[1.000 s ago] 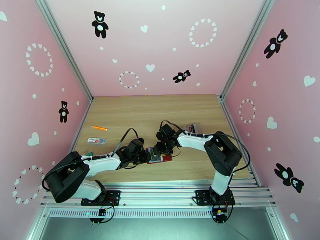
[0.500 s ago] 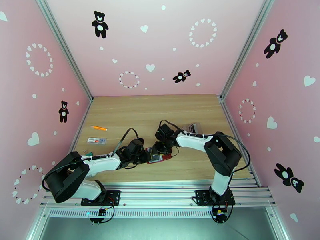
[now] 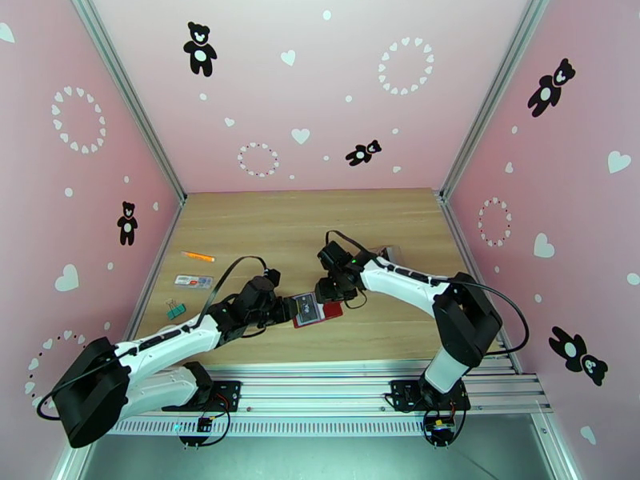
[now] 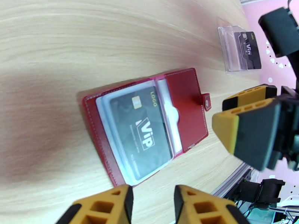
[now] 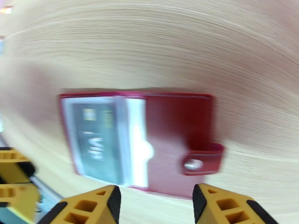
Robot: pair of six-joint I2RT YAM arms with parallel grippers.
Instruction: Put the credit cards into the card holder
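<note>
card holder (image 4: pixel 187 105) lies open and flat on the table (image 3: pixel 304 226), near the front edge, a dark card (image 4: pixel 140 135) tucked in its clear sleeve. left gripper (image 4: pixel 149 206) hovers at one side of it, fingers apart, nothing between them. right gripper (image 5: pixel 155 206) hangs over the snap-tab side, spread wide, empty too. trouble to watch: the two grippers are close, and a careless reach could knock them together or shove the holder toward the front rail. another card (image 4: pixel 250 47) waits in the clear case (image 4: pixel 228 53) by the right arm; pulling it could tip the case. plenty of bare wood behind; a pen (image 3: pixel 197 256) and clip (image 3: pixel 174 311) lie well off left.
</note>
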